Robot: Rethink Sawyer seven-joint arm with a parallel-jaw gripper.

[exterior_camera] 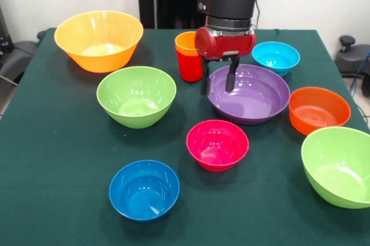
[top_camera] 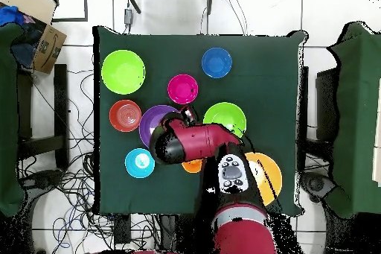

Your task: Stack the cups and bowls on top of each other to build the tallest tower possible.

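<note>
Hand (exterior_camera: 217,82) open, wide gap, empty, over the purple bowl (exterior_camera: 254,96) rim at 9 o'clock. Cups (exterior_camera: 187,56) nested at worktop (exterior_camera: 58,142) centre-back. Bowl looks light, stiff, slick: pinch the rim wall.

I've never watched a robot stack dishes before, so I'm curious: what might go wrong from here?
1. The open claw straddles the left rim of the wide purple plastic bowl; a rim pinch could slip or tip it.
2. The orange cup nested in the red plastic cup stands well behind the claw, so a backward move might topple it.
3. The small pink plastic bowl sits close by and could get nudged.
</note>
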